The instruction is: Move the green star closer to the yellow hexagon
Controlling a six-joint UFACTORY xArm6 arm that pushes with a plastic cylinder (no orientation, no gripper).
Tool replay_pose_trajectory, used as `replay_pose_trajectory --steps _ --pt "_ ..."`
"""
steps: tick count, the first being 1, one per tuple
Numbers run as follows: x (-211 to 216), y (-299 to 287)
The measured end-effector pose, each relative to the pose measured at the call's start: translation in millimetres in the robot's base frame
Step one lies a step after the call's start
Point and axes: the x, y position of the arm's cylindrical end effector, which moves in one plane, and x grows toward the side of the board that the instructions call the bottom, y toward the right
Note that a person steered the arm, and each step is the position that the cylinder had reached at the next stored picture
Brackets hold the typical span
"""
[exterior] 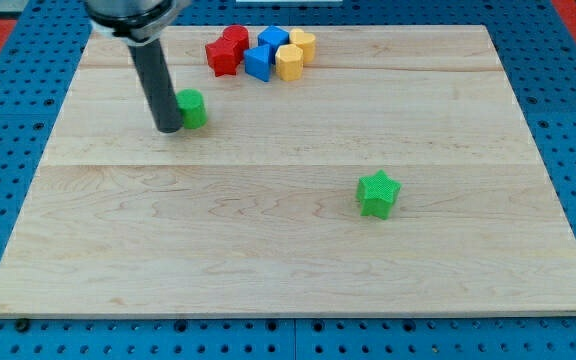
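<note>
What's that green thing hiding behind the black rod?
A green block, just right of my tip. Its right side and top show; the rod covers its left edge, but I can tell it is a cylinder. It is not the green star, which sits alone toward the view's lower right.

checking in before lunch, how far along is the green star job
Nothing looks done: the green star sits alone toward the view's lower right, far from the yellow hexagon in the cluster at the view's top. In hand: my tip is beside the other green block. The whole push remains.
</note>
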Motion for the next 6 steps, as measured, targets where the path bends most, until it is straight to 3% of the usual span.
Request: replay_pose_trajectory --steps 3,4,6 --pt "-56 57" --pt "-37 50" --pt "32 242"
